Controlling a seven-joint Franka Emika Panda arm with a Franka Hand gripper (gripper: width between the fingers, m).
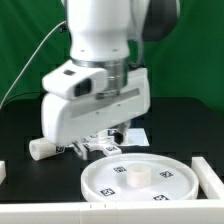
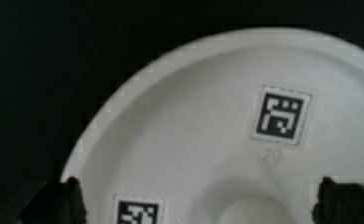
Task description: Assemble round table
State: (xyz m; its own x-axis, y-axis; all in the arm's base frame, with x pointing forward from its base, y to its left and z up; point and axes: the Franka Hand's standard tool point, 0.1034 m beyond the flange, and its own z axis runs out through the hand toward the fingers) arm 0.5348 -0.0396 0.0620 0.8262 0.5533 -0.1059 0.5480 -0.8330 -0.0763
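Observation:
The large round rimmed disc (image 1: 137, 180) lies flat on the black table at the front, tags facing up, with a small raised hub (image 1: 138, 174) at its middle. In the wrist view the disc (image 2: 214, 110) fills most of the picture and shows two tags. My gripper (image 1: 103, 142) hangs over the disc's left part. It is open and empty, its dark fingertips (image 2: 63, 200) wide apart above the disc, midway point (image 2: 205, 205). The short thick cylinder (image 1: 42, 148) lies on its side at the exterior view's left. A small white tagged piece (image 1: 104, 149) sits behind the disc, partly hidden.
The marker board (image 1: 136, 133) lies flat behind the disc, partly hidden by the arm. White blocks stand at the table's left edge (image 1: 3, 171) and right edge (image 1: 206, 172). A white ledge (image 1: 60, 215) runs along the front. A green curtain is behind.

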